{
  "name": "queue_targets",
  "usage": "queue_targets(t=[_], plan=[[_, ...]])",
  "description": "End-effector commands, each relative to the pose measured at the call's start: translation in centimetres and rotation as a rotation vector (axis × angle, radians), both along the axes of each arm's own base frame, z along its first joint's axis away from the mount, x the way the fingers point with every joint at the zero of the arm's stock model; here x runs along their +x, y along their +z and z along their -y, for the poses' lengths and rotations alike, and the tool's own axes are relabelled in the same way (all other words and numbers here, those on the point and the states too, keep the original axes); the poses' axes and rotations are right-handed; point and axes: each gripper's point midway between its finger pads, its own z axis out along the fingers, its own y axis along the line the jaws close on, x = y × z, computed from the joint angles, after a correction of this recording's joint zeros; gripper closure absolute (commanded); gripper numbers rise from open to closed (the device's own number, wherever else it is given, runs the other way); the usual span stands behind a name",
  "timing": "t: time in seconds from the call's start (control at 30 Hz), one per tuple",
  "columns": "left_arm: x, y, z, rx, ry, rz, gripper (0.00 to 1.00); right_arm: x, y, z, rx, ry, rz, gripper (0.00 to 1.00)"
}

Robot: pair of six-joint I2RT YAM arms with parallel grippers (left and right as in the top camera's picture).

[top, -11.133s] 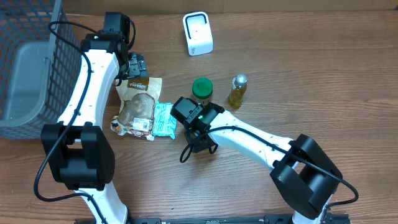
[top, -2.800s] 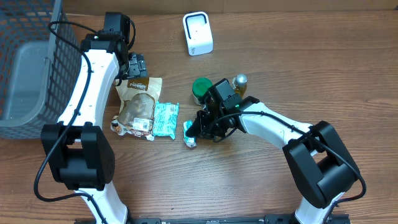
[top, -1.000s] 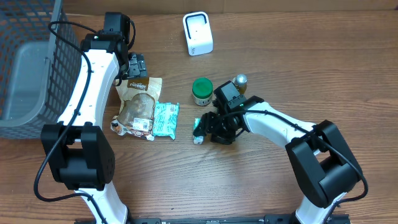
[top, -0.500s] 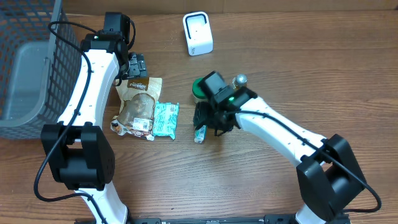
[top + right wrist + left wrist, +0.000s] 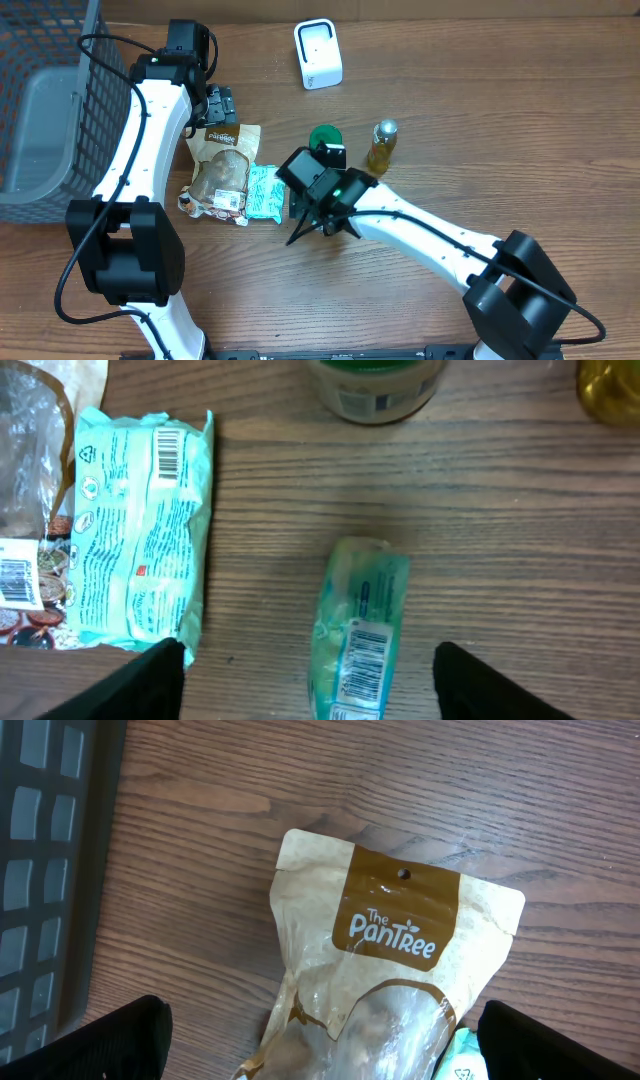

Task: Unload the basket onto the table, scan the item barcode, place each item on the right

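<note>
Teal packet [image 5: 358,630], barcode up, only in right wrist view.

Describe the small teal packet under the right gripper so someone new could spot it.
Find the green-lidded jar near the table's middle; on the robot's side of it, under the right gripper, a small teal packet lies alone on the wood. Unlike the larger flat teal packet beside the brown pouch, it is narrow and crumpled.
</note>
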Motion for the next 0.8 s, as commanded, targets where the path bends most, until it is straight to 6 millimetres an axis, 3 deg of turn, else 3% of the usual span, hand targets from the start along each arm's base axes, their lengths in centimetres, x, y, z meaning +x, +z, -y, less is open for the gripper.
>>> queue_targets(t=[0.0, 0.07, 0.1, 0.13, 0.5, 0.77], plan=[[0.29, 0.65, -0.15, 0.018, 0.002, 0.019, 0.01, 0.68, 0.27, 0.94, -0.028, -0.046, 0.060, 0.20], [0.29, 0.65, -0.15, 0.018, 0.002, 0.019, 0.00, 0.75, 0.21, 0.85, -0.024, -0.045, 0.065, 0.12], [0.29, 0.65, -0.15, 0.018, 0.002, 0.019, 0.00, 0.81, 0.23, 0.79, -0.021, -0.046, 0.067, 0.02], [0.29, 0.65, -0.15, 0.018, 0.002, 0.019, 0.00, 0.98, 0.33, 0.61, -0.012, -0.046, 0.074, 0.00], [0.30, 0.65, -0.15, 0.018, 0.002, 0.019, 0.00, 1.51, 0.62, 0.38, 0.001, -0.053, 0.098, 0.00], [0.29, 0.65, -0.15, 0.018, 0.002, 0.019, 0.00, 1.53, 0.55, 0.34, 0.002, -0.053, 0.098, 0.05]])
